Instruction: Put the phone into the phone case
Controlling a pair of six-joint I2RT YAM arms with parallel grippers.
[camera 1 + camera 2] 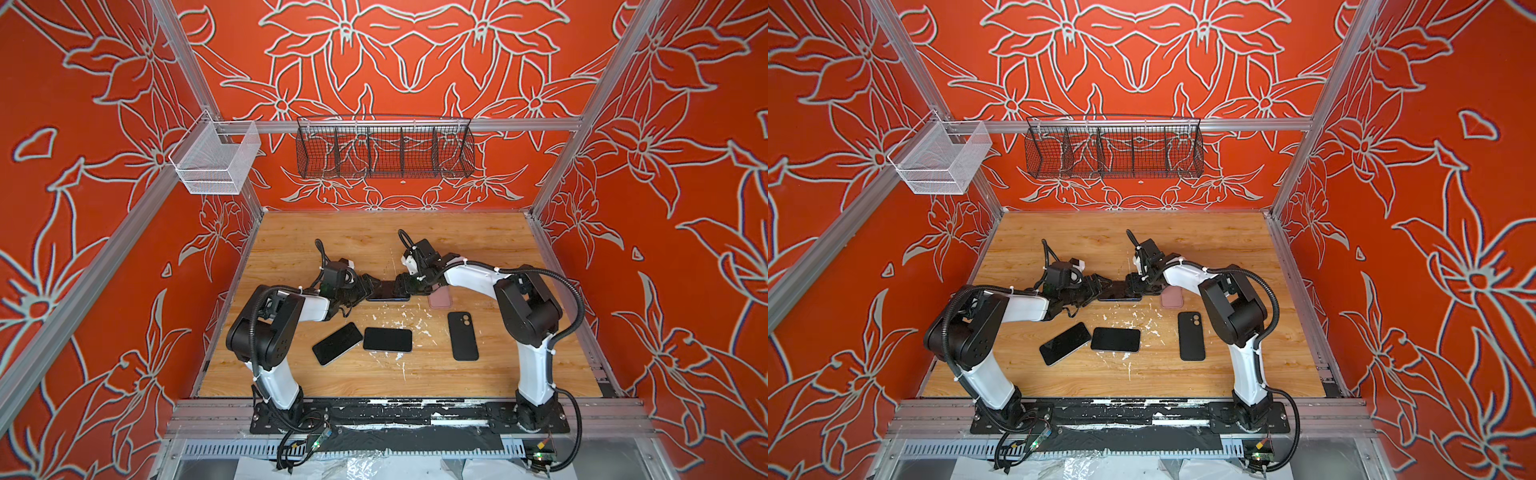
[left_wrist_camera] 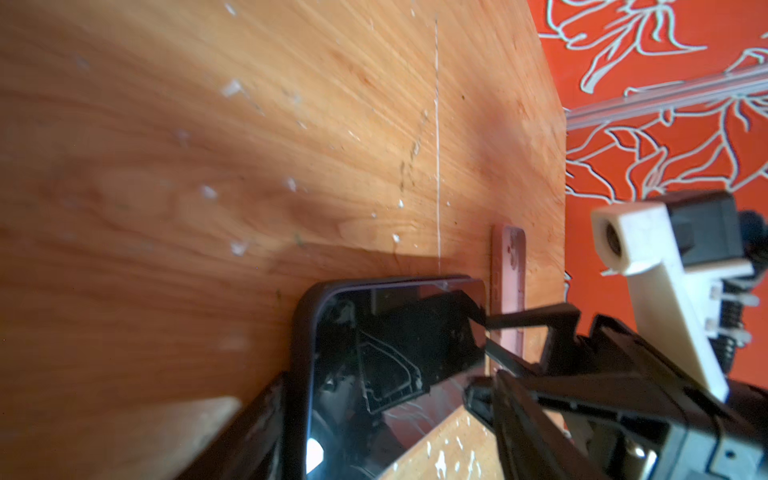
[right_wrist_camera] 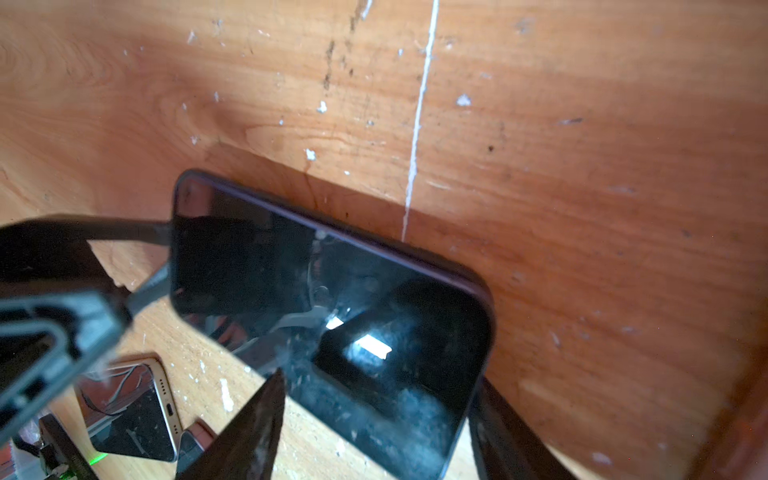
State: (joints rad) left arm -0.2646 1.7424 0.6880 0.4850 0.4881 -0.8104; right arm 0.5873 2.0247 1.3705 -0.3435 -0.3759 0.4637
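Phone (image 1: pixel 387 291) in the middle of the wooden table (image 1: pixel 374 241), tilted up from the wood, glossy dark screen showing, broad shadow behind it. Placed end to end between left gripper (image 1: pixel 371 286) and right gripper (image 1: pixel 405 286). Right gripper clamped on the phone: in the right wrist view one finger over the edge of the screen, the other behind the phone at one end. Left gripper at the opposite end, jaws set wide, fingers (image 3: pixel 129 230) reaching the short edge; firm hold or only contact, impossible to tell. Dark bluish rim around the phone, clear in both wrist views, only a thin line in both top views.

Counted in both top views: three phones, two cases, two baskets.

Just right of the held phone, pink case (image 1: pixel 441 300), flat on the table, partly hidden under the right arm. Hollow side up with small cut-outs, visible only in the left wrist view. Nearer and further right, black case (image 1: pixel 462 336), lying alone, two round camera holes at its far end.

Near the front centre, slanted phone (image 1: pixel 337 343) on the left and straight phone (image 1: pixel 387 339) just beside it, corners close, screens up. Gold rim (image 3: pixel 164 399) with a charging port on one of these, shown only by the right wrist view.

White flecks and one thin pale line on the wood. White mesh basket (image 1: pixel 216 162) on the left rail, black wire basket (image 1: pixel 384 147) with partitions on the far rail.
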